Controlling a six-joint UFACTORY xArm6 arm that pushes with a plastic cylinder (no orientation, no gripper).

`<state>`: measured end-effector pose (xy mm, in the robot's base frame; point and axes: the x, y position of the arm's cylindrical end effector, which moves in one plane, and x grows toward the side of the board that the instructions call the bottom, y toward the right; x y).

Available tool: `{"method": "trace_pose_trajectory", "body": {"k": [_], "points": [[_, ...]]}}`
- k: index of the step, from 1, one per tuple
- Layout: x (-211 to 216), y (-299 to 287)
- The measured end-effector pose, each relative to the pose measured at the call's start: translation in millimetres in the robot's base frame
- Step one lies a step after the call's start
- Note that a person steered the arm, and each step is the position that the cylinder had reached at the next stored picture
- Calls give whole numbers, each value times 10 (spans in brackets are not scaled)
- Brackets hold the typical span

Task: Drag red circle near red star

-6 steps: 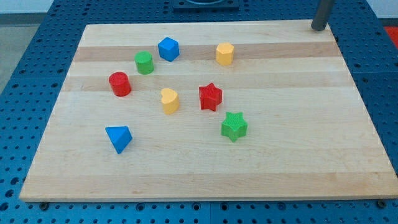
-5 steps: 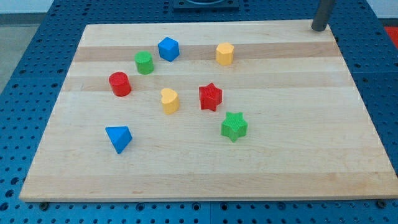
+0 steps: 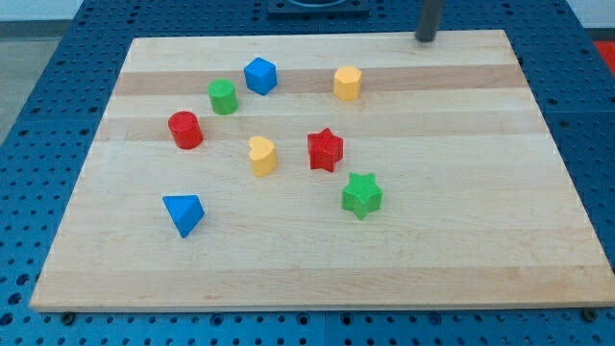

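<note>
The red circle (image 3: 184,130) sits at the left of the wooden board (image 3: 461,192). The red star (image 3: 325,150) lies near the board's middle, to the right of the circle, with a yellow heart-shaped block (image 3: 261,155) between them. My tip (image 3: 426,39) is at the board's top edge, right of centre, far from both red blocks and touching no block.
A green circle (image 3: 223,96) and a blue block (image 3: 259,75) sit above and right of the red circle. A yellow block (image 3: 347,84) is above the red star, a green star (image 3: 361,195) below it. A blue triangle (image 3: 184,212) lies lower left.
My tip has slid left along the board's top edge, from the top right corner toward the middle. No block has moved.
</note>
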<state>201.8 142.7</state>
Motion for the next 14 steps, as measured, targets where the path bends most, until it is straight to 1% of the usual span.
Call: {"method": "trace_pose_trajectory", "body": {"k": [2, 5, 6, 7, 9, 10, 12, 13, 14], "points": [[4, -976], [4, -1936], [2, -2217], [2, -2231], [8, -2477], [14, -2836], [871, -3436], [1145, -3640], [1441, -3674]]}}
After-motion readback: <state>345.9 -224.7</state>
